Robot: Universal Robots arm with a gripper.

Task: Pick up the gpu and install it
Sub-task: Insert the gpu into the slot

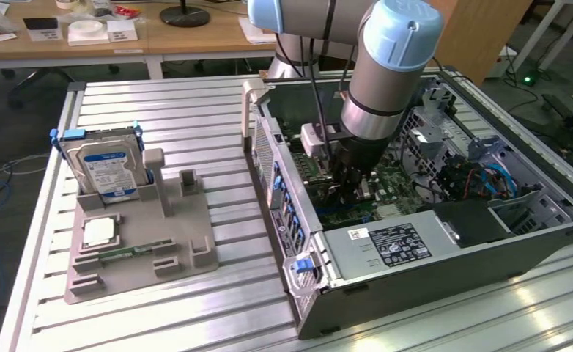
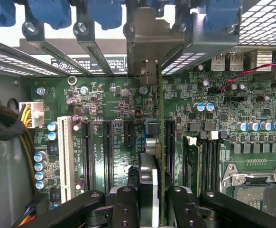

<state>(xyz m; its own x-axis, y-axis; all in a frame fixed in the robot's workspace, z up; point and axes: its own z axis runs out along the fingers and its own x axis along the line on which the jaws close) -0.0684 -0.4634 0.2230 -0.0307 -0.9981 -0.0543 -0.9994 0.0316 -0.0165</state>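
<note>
Exterior view first: arm's reaching down into the open PC case (image 1: 521,227), gripper (image 1: 355,192) low over the motherboard (image 1: 389,192), just above the PSU (image 1: 389,246). Over on the grey parts tray (image 1: 184,242), well apart from the case toward the exterior view's left, the blue-labelled hard drive (image 1: 105,167) stands upright in its holder and the small memory stick (image 1: 120,253) lies flat. No card on the tray, so pickup looks done.

Wrist view: there's the gpu (image 2: 153,185), edge-on, clamped between the fingers (image 2: 124,209), jaws closed on the card. Its silver bracket (image 2: 150,40) is up against the case's rear slot openings, and the card runs along an expansion slot (image 2: 169,147) on the motherboard. Whether it's fully seated, can't tell. Judging by this: install well under way, final seating and letting go still left.
</note>
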